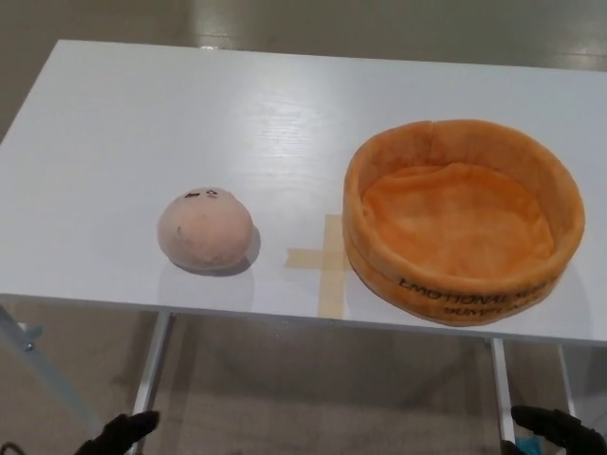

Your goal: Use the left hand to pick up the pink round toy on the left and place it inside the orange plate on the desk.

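A pink round plush toy (205,230) with a small stitched face sits on the white table (190,114), left of centre near the front edge. To its right stands an orange plush plate (463,220) with a raised rim and black lettering on its front; nothing lies in it. A cross of tan tape (325,261) marks the table between them. My left hand (120,435) shows only as a black tip at the bottom edge, below the table and well short of the toy. My right hand (555,429) peeks in at the bottom right corner.
The table's metal legs (149,389) stand below its front edge, over a beige floor. The table's far half is bare white surface.
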